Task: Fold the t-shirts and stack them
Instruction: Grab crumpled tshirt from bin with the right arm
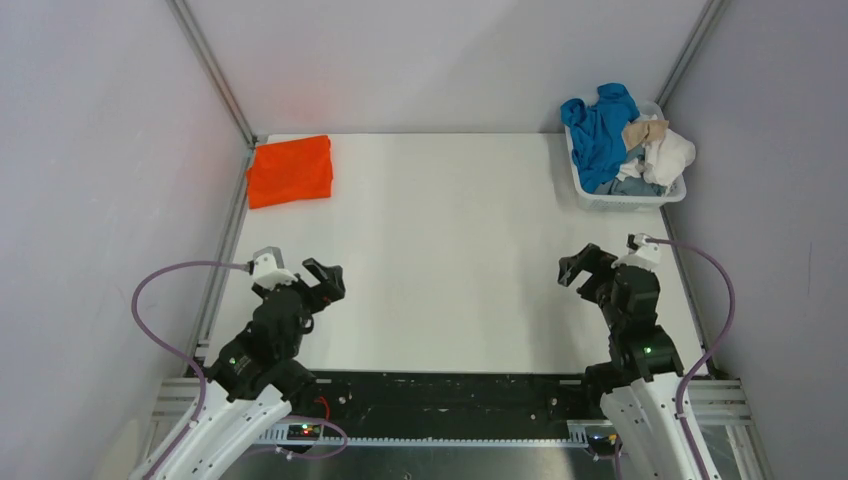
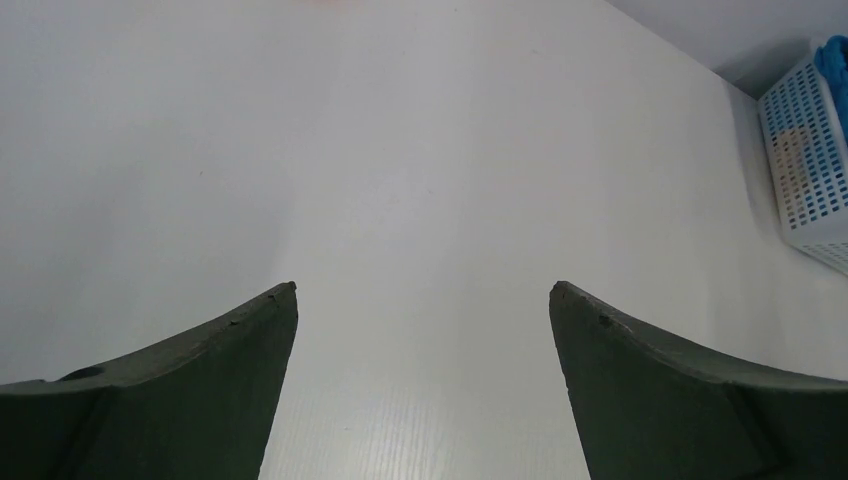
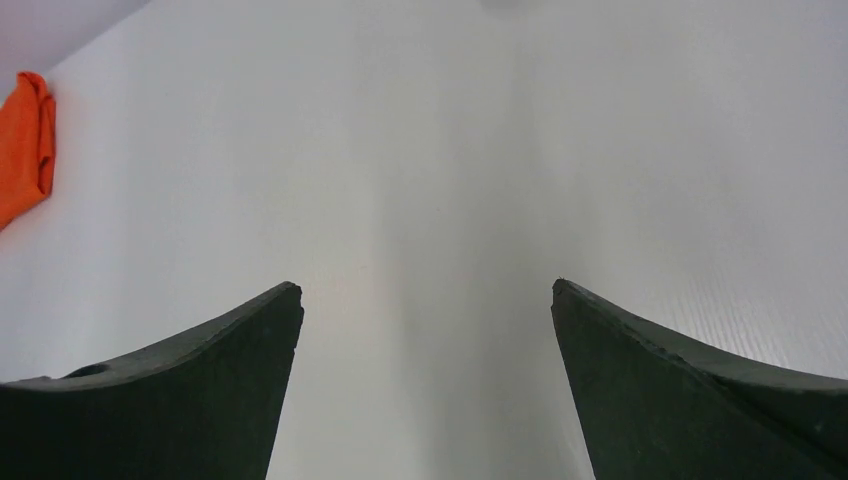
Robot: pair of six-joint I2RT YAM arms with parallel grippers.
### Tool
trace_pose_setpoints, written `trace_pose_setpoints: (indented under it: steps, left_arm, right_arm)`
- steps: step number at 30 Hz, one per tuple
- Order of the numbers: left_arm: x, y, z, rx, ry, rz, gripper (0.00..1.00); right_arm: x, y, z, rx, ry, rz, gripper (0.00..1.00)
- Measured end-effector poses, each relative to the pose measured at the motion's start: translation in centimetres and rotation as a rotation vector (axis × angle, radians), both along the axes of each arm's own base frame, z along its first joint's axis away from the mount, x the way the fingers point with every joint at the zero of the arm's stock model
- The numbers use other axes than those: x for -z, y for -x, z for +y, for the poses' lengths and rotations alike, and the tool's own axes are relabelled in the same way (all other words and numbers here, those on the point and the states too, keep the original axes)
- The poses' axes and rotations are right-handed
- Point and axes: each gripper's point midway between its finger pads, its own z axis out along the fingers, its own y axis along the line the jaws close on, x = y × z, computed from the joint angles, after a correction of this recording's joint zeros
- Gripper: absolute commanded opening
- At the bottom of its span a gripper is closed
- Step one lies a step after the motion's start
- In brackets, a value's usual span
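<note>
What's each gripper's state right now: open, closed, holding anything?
Left gripper: open, holding nothing.
Right gripper: open, holding nothing.

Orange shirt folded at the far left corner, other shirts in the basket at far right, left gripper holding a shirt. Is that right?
Not quite: the left gripper is open and empty, as the left wrist view shows. The orange shirt and the basket of other shirts are as stated.

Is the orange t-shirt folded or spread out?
Folded. The orange t-shirt lies as a compact rectangle at the far left corner of the table, with no sleeves sticking out.
</note>
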Motion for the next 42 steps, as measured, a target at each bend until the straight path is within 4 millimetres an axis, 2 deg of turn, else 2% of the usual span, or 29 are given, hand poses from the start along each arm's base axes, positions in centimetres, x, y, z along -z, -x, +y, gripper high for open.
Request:
trace_pose_setpoints:
  steps: [5,9,13,16,20,27,32,36,41,42]
  left_arm:
    - [0.1,0.0,0.3,-0.012,-0.007,0.001,1.0]
    - [0.2,-0.1,0.6,-0.034,-0.021,0.006,1.0]
    - [0.6,-0.5,0.9,-0.058,-0.051,0.03,1.0]
    - [0.6,-0.9,0.9,-0.074,-0.065,0.035,1.0]
    - [0.5,-1.6,1.0,-0.098,-0.083,0.033,1.0]
    - [0.1,-2.7,0.7,-0.11,-0.106,0.012,1.0]
    - [-0.2,-3.1,0.8,-0.122,-0.12,0.001,1.0]
    - [-0.4,-3.2,1.0,-0.133,-0.126,-0.009,1.0]
    - [-0.6,-3.2,1.3,-0.149,-0.136,-0.015,1.0]
    - [-0.6,-3.2,1.4,-0.153,-0.137,-0.015,0.99]
  right_arm:
    - [-1.2,-1.1,-0.2,0.016,-0.001,-0.04,0.99]
    - [-3.3,-3.3,-0.9,0.047,0.008,-0.067,0.99]
    - [-6.2,-7.4,-3.1,0.127,0.009,-0.046,0.99]
    - [-8.4,-11.8,-5.0,0.177,0.008,-0.033,0.99]
    - [-9.0,-17.3,-7.0,0.214,0.019,0.005,0.99]
    - [-7.2,-28.0,-9.7,0.245,0.108,0.117,0.95]
    - [-5.0,-33.7,-11.5,0.261,0.17,0.193,0.91]
    - [-2.0,-36.1,-12.8,0.281,0.205,0.254,0.87]
    - [2.1,-36.5,-14.0,0.298,0.24,0.34,0.79]
    - [2.7,-36.5,-14.2,0.3,0.243,0.351,0.7]
